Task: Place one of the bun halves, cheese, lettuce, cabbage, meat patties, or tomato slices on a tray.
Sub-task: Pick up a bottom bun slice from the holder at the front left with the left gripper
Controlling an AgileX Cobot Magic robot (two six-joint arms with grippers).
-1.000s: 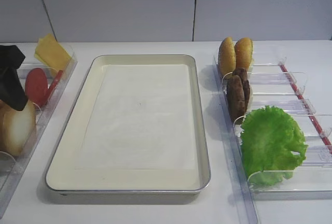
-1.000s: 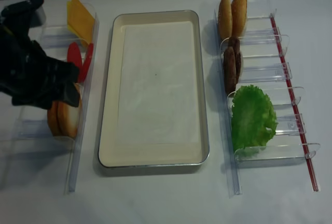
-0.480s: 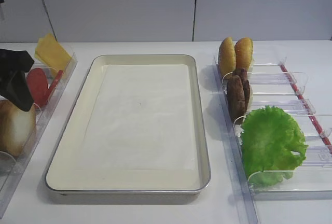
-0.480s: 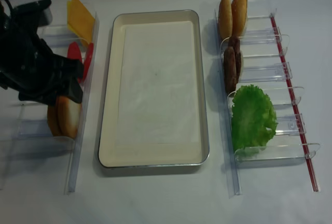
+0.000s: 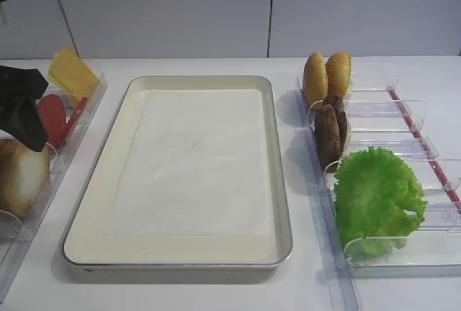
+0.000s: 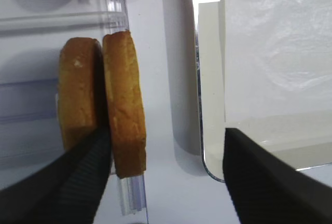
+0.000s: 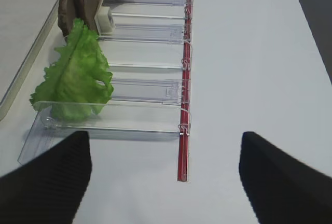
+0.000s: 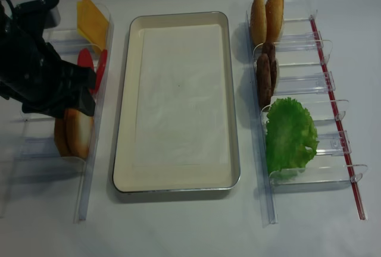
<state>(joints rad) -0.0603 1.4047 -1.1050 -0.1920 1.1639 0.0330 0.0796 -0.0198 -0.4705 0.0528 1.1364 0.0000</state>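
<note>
The cream tray [image 8: 124,132] with its paper liner lies in the middle. In the left rack stand two bun halves [image 8: 74,132], tomato slices [image 8: 98,66] and cheese [image 8: 92,19]. My left gripper [image 6: 166,177] hangs open just over the bun halves. One finger [image 6: 67,182] is by the gap between them and the other is over the tray's corner, so the right bun half [image 6: 124,105] stands between the jaws. The right rack holds meat patties [image 8: 265,72] and lettuce [image 8: 289,135]. My right gripper [image 7: 166,182] is open over bare table, near the lettuce [image 7: 78,76]. Cabbage is out of view.
Two glossy domed buns [image 8: 266,16] stand at the far end of the right rack [image 8: 333,176], which has a red strip [image 7: 181,151] along its outer side. The clear left rack [image 8: 83,197] runs close along the tray's left rim. A wall rises behind the table.
My left gripper has shifted a little toward the far side above the bun halves, uncovering more of them, then held still. Its jaws stay open.
</note>
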